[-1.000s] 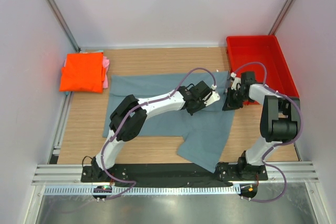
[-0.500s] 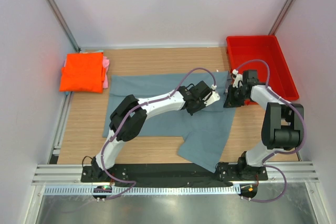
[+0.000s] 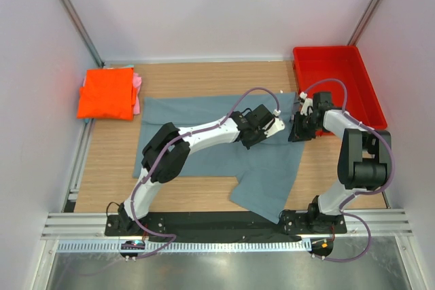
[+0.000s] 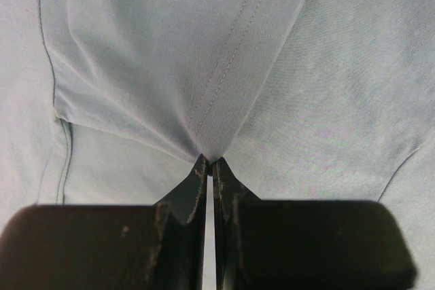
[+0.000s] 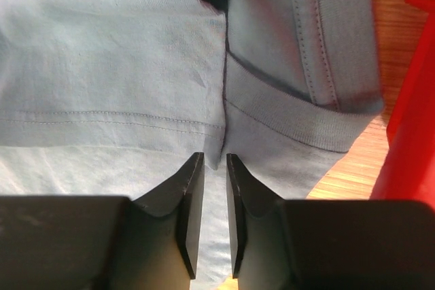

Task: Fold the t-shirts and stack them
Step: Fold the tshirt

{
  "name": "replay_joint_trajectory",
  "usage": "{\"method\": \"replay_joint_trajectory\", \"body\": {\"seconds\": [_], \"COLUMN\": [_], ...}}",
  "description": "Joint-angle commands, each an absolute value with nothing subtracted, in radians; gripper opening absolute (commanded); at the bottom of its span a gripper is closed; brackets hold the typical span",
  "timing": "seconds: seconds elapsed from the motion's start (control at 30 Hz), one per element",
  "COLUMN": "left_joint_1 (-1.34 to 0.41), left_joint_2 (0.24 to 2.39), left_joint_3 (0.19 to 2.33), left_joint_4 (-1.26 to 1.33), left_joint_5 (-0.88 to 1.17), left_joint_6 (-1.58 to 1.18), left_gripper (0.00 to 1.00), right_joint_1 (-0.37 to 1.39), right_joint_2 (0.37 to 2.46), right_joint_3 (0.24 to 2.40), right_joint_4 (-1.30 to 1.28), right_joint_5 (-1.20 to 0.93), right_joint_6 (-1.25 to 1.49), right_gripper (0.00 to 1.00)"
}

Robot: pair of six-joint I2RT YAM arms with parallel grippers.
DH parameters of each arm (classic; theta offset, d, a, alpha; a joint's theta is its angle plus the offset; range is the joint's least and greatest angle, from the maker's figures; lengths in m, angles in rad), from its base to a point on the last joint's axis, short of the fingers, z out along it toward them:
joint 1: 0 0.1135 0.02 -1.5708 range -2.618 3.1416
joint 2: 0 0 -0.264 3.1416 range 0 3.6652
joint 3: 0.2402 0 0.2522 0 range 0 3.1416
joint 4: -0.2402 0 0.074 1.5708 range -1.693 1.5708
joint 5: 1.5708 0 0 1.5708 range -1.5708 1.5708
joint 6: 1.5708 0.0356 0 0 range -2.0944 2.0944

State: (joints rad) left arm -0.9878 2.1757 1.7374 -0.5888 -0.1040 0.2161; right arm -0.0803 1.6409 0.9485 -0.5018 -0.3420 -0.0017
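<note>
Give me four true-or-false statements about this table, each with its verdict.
1. The left gripper is shut on the grey-blue shirt. True.
2. The orange shirt lies in the red bin. False: it lies folded at the far left; the red bin stands far right.
3. A pink shirt shows at the orange shirt's edge. True.
4. The grey-blue shirt is stacked on the orange one. False: it lies spread mid-table.

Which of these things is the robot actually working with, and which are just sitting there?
Part of the job:
grey-blue t-shirt, spread on the table

Just lying about:
folded orange t-shirt, far left
pink t-shirt, showing at the orange one's edge
red bin, far right
</note>
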Motion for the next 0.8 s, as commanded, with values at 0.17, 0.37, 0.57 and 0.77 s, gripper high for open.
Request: {"method": "replay_joint_trajectory", "body": {"seconds": [0.17, 0.37, 0.57, 0.77], "left_joint_1": [-0.988, -0.988, -0.989, -0.988], "left_joint_2": [2.161, 2.166, 2.174, 2.166], "left_joint_3": [1.775, 1.775, 1.779, 1.772], "left_joint_4": [-0.592, -0.594, -0.594, -0.594], "left_joint_5": [-0.092, -0.092, -0.094, -0.097], "left_joint_6": [0.210, 0.209, 0.210, 0.212], "left_gripper": [0.03, 0.03, 0.03, 0.03], "right_joint_1": [-0.077, -0.077, -0.077, -0.077], "right_joint_2": [1.647, 1.644, 1.632, 1.528], "right_joint_3": [0.973, 0.973, 0.968, 0.963], "right_joint_4": [-0.494, -0.495, -0.502, -0.555], "right_joint_5": [-0.344, -0.360, -0.368, -0.385], "right_joint_6": [-0.009, -0.009, -0.009, -0.009], "right_gripper": [0.23, 0.15, 0.03, 0.01]}}
